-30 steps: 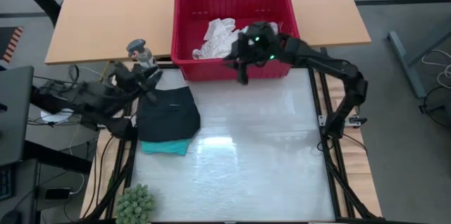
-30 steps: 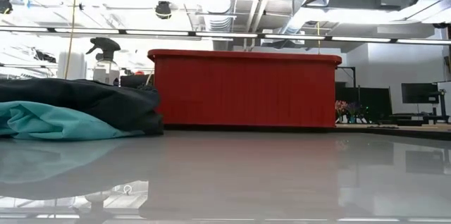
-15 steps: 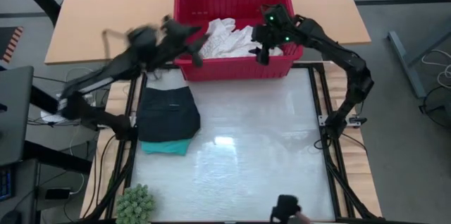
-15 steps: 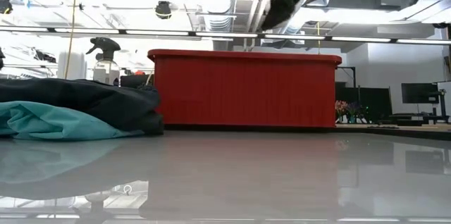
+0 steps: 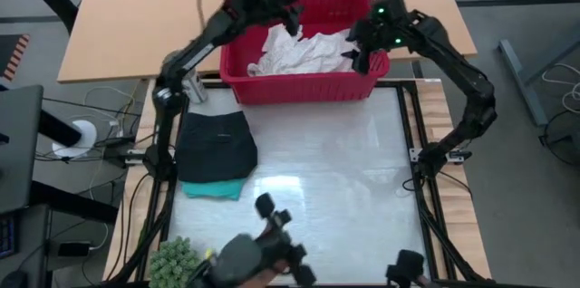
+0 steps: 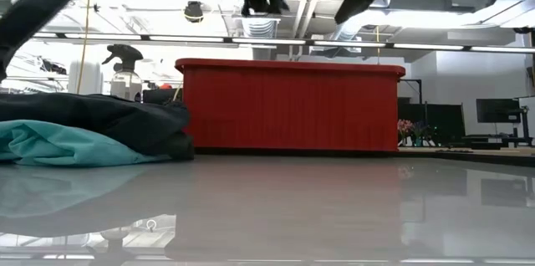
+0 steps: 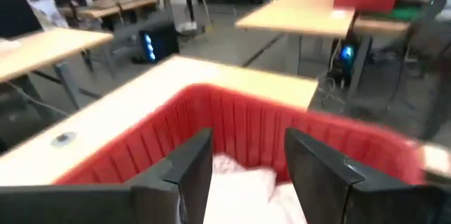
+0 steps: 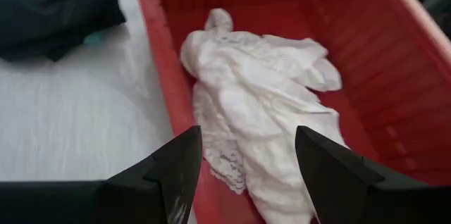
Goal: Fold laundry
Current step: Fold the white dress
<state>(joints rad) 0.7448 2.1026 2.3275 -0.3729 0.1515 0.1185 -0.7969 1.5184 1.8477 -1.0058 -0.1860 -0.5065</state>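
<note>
Glossy white tabletop; red ribbed plastic basket [image 5: 304,89] at its far edge holds crumpled white lace-trimmed laundry [image 8: 264,104]. Both grippers hover above basket, parted, empty: left gripper [image 5: 288,18] over one end, right gripper [image 5: 360,52] nearer cloth, which lies directly below-ahead.

**Both claws over the basket, walls on every side**

The left gripper [image 5: 288,18] hangs above the far-left part of the red basket [image 5: 299,89], jaws apart; below it lies the white laundry [image 5: 304,51], and the basket's far wall [image 7: 232,115] rises just ahead of its fingers; the right gripper [image 5: 359,52], jaws apart, hangs over the basket's right end, white cloth [image 8: 261,111] directly beneath, the near red wall [image 8: 158,69] beside it; past that wall the white mat [image 5: 317,179] lies open; off to the left gripper's near side, the folded black garment [image 5: 216,146] on the teal one [image 5: 213,189] fills the mat's left edge.
</note>
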